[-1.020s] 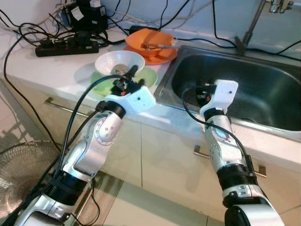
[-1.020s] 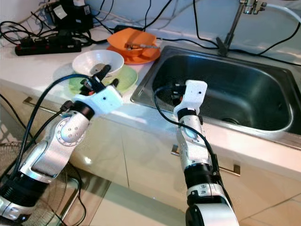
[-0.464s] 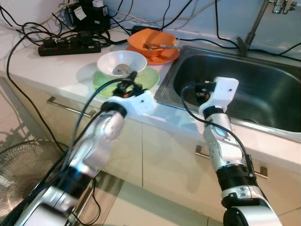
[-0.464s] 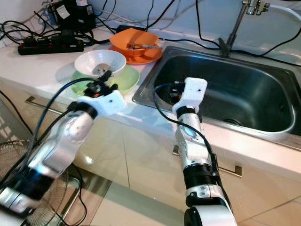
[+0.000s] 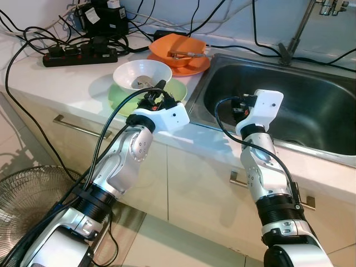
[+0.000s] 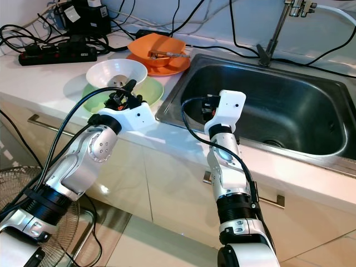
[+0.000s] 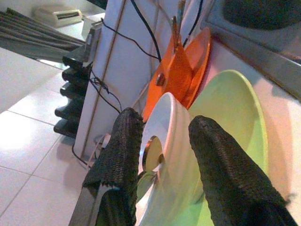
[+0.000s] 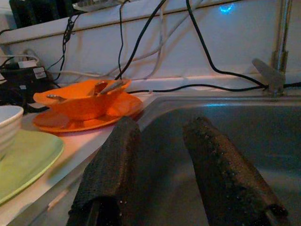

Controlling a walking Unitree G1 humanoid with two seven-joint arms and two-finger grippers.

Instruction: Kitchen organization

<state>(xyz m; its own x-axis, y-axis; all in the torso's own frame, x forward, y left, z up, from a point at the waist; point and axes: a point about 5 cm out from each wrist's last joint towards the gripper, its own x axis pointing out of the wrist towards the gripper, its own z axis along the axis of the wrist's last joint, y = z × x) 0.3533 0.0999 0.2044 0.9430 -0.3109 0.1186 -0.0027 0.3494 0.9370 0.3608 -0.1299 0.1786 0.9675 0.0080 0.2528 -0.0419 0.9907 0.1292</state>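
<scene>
Reaching for white bowl [image 5: 142, 74] on green plate [image 5: 177, 89], upper left of frame. Left gripper [image 7: 162, 160] open, straddling its rim (not yet closed). Right gripper [image 8: 162, 155] open over sink [image 5: 311, 105]. Next, probably: closing, lifting.

I see a brushed steel sink [image 5: 311, 105], dull grey. The white bowl [image 5: 142, 74], green plate [image 5: 177, 90] and orange dishes [image 5: 178, 53] look glossy and smooth. My tool fingers [image 7: 221, 169] show a rough, matt black weave. The counter [image 5: 61, 80] is smooth white.
</scene>
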